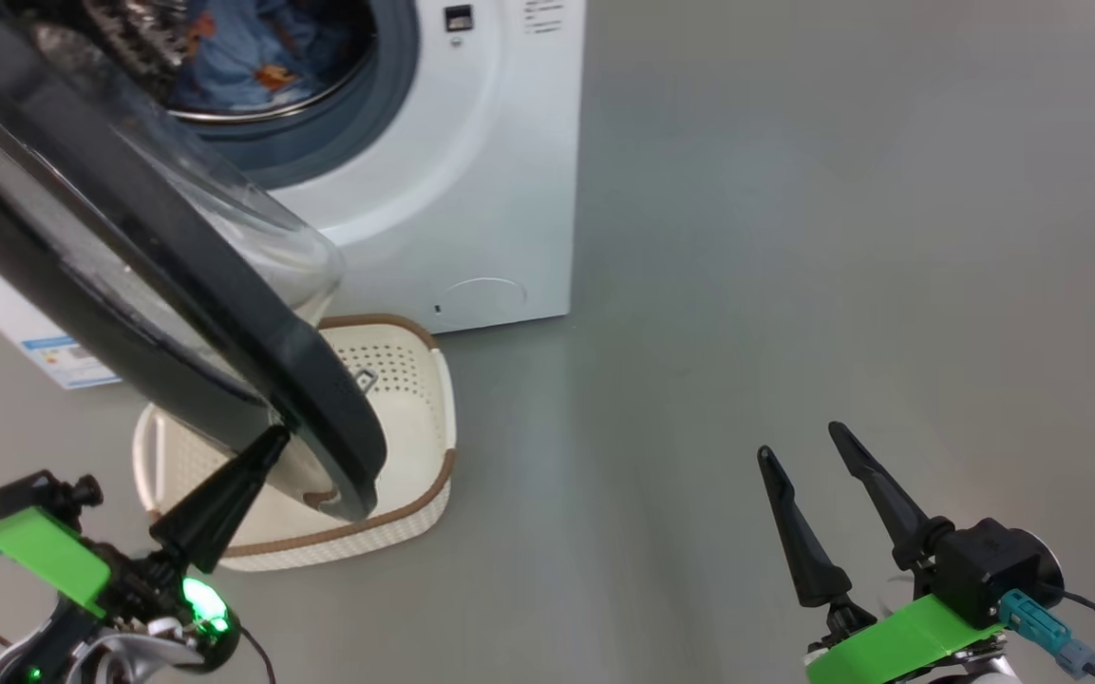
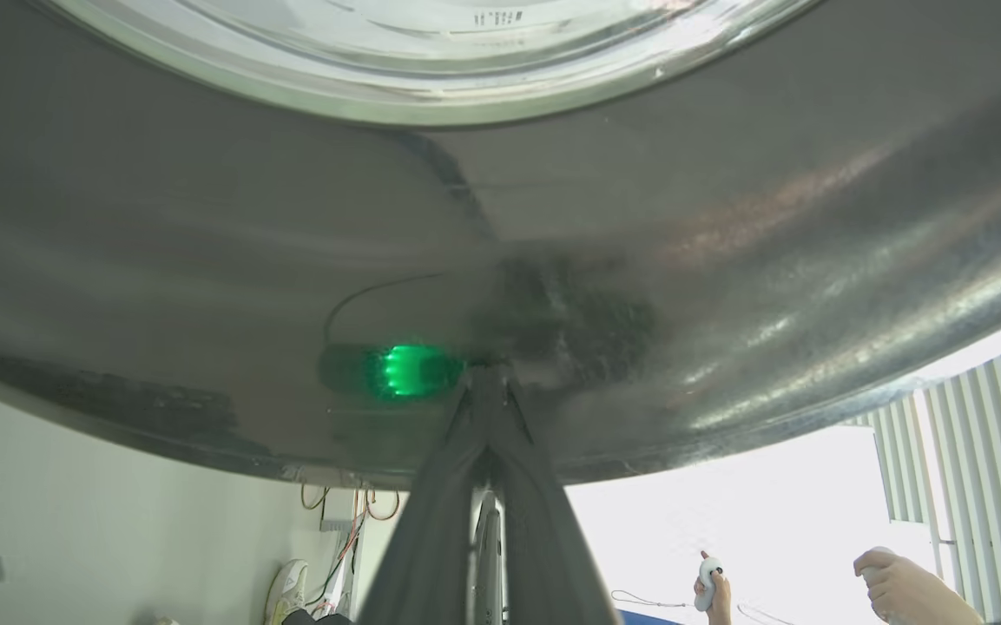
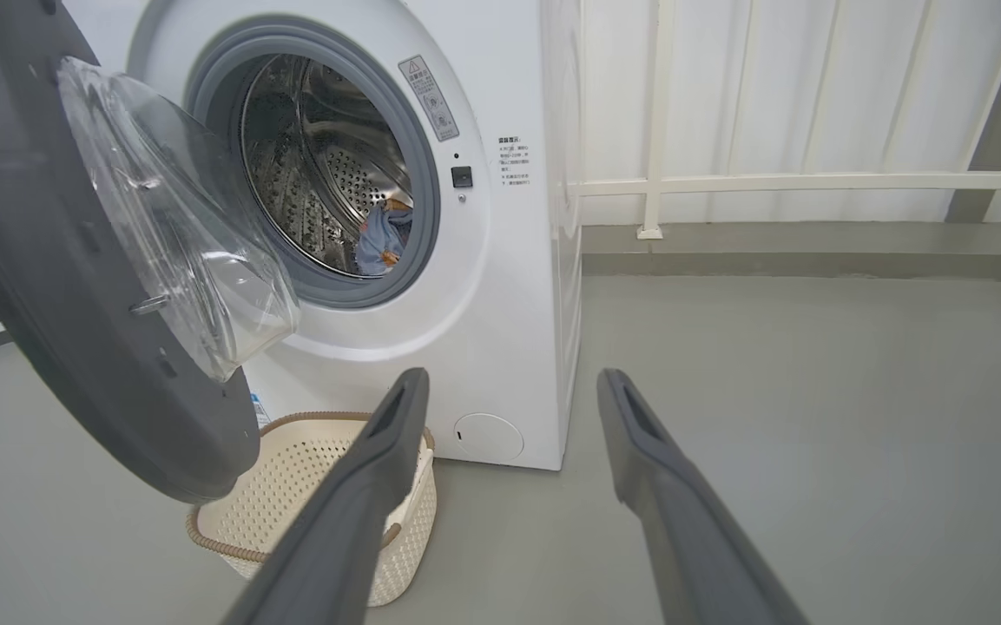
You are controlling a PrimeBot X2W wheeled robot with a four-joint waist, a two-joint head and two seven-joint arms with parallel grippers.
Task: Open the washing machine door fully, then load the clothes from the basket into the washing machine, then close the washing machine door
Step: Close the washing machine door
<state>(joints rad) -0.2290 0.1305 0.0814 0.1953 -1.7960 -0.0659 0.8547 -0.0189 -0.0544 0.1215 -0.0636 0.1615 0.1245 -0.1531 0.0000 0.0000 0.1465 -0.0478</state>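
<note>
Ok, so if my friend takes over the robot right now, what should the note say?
Left gripper: jaws shut, tips against the round black-rimmed glass washing machine door, which stands partly open.
Right gripper: jaws open, holding nothing.
Light blue bear-print clothes lie inside the white front-loading washing machine; cream perforated plastic basket looks empty.
Done: loading. Left: shut the door.

- Door — cut off at the head view's top and left edges; it hides part of the basket.
- Machine label — print too small to read.
</note>
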